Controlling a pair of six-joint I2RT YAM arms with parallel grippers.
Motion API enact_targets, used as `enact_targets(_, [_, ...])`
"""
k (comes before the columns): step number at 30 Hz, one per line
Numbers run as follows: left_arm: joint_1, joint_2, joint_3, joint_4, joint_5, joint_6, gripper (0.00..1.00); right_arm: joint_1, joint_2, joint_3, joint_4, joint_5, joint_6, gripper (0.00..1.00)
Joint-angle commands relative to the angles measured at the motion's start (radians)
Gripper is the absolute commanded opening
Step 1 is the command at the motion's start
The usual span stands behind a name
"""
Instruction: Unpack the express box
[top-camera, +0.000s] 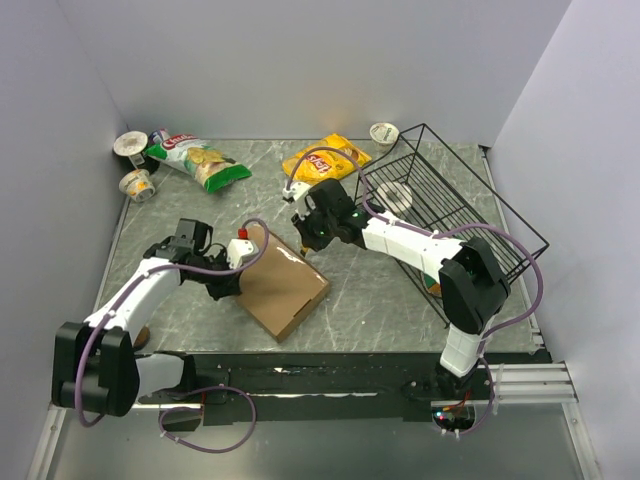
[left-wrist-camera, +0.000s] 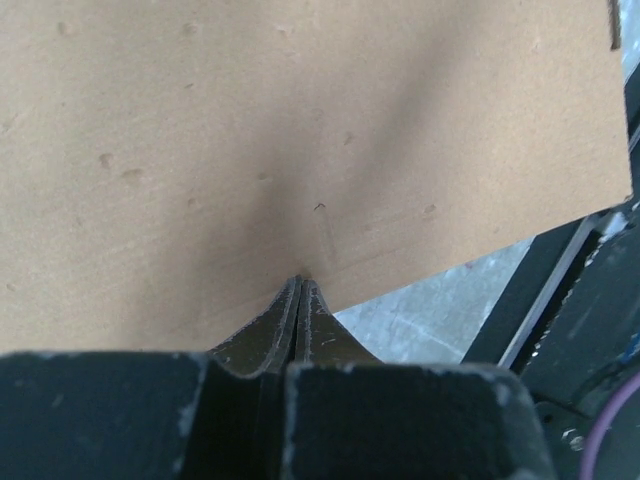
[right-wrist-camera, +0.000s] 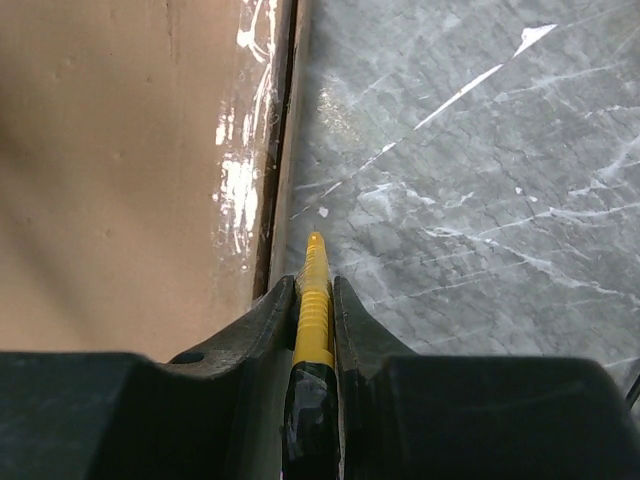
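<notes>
Plain pale grey walls (top-camera: 300, 60) enclose a grey marble-patterned table (top-camera: 380, 305) on three sides, evenly lit.

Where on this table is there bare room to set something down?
Bare marble lies between the express box and the wire basket, toward the near edge, and between the green chip bag and yellow chip bag. The back-left corner, with two cups, is crowded.

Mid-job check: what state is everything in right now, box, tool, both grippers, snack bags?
express box: closed, lying flat.
left gripper: shut, tips against the box's cardboard.
right gripper: shut on the yellow tool.
yellow tool: gripped, tip beside the box's taped edge.
green chip bag: lying flat, untouched.
yellow chip bag: lying flat, untouched.
</notes>
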Motion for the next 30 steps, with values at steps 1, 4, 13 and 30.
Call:
enact_targets(1, [0.002, -0.035, -0.083, -0.143, -0.176, 0.104, 0.01, 0.012, 0.005, 0.044, 0.018, -0.034, -0.005, 0.00])
enact_targets(4, [0.002, -0.104, -0.102, -0.141, -0.184, 0.126, 0.01, 0.017, 0.014, 0.045, 0.024, -0.040, -0.003, 0.00])
enact_targets(13, [0.007, -0.133, -0.102, -0.150, -0.195, 0.149, 0.01, 0.020, 0.031, 0.073, 0.023, -0.104, 0.004, 0.00])
enact_targets(30, [0.036, -0.175, 0.064, -0.437, -0.218, 0.310, 0.01, 0.017, 0.018, 0.056, 0.038, -0.061, -0.006, 0.00])
